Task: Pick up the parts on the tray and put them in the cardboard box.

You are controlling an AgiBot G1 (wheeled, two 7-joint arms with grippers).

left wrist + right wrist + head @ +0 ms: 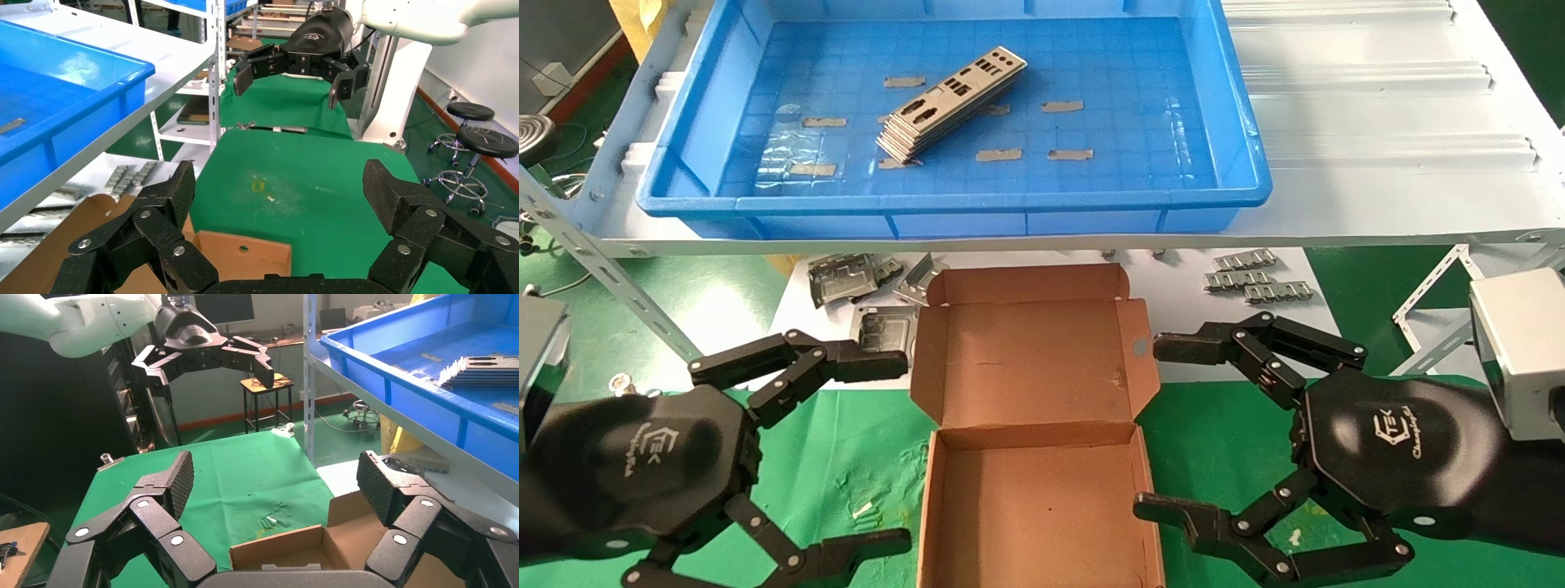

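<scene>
— Where are the pincers?
— The left gripper (pixel 891 449) and right gripper (pixel 1152 429) hang on either side of the cardboard box (pixel 1034 425), both spread wide, holding nothing.
— And the box?
— Lid back, on the green mat (pixel 846 457) at the white sheet's near edge.
— The parts (pixel 950 104)?
— Stacked aslant mid-floor in the blue tray (pixel 952 208), on the shelf (pixel 1377 122) beyond the box.

Blue grid-floored tray (pixel 1238 122), silver parts (pixel 948 102), brown cardboard box (pixel 1034 408)
</scene>
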